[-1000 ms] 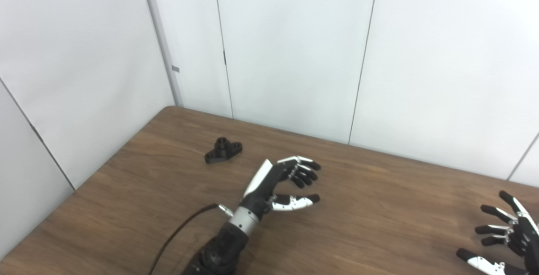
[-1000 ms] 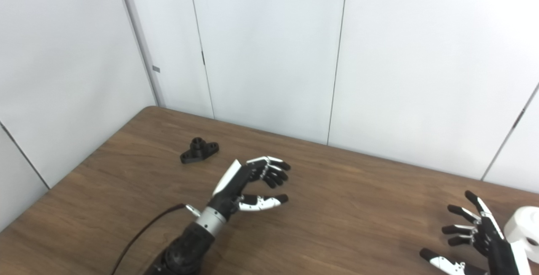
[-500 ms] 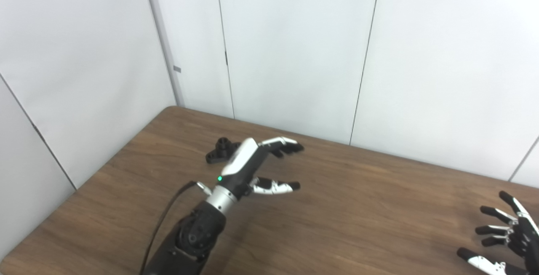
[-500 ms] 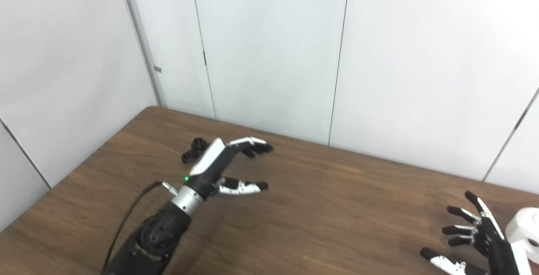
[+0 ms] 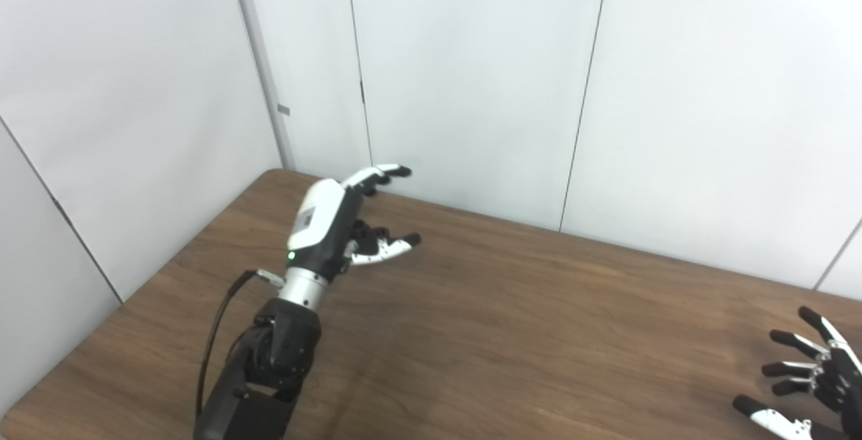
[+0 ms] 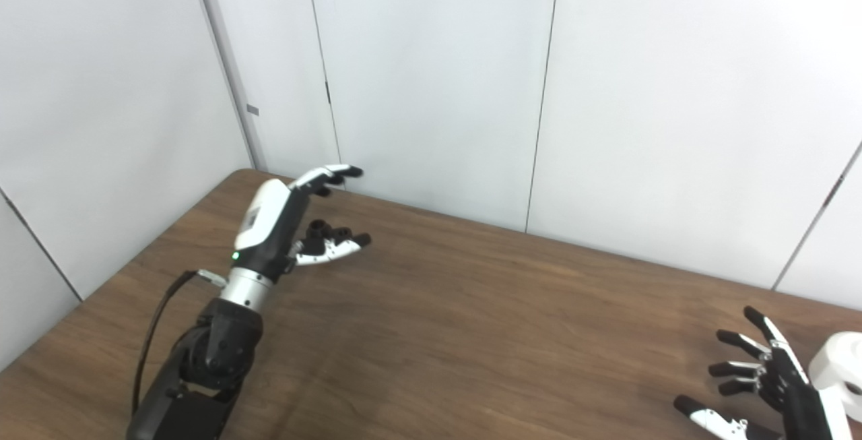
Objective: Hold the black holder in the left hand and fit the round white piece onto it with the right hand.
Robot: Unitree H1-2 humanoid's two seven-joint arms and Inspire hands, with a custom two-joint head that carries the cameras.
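Note:
My left hand (image 5: 333, 221) is lifted above the far left part of the table (image 5: 539, 332), fingers spread and open. It covers most of the black holder (image 6: 320, 229); only a dark knobbed bit shows between thumb and palm. Whether the hand touches the holder cannot be told. My right hand (image 6: 768, 386) rests open at the bottom right corner, fingers fanned out. The round white piece (image 6: 838, 362) lies just right of that hand, seen only in the right eye view and cut off by the picture's edge.
White wall panels (image 5: 471, 76) stand close behind the table's far edge and along its left side. A black cable (image 5: 219, 325) runs from the left wrist down toward the near edge.
My left hand has risen and swung left and away from me, from the table's middle to over the black holder, now hiding most of it. The right hand has stayed put.

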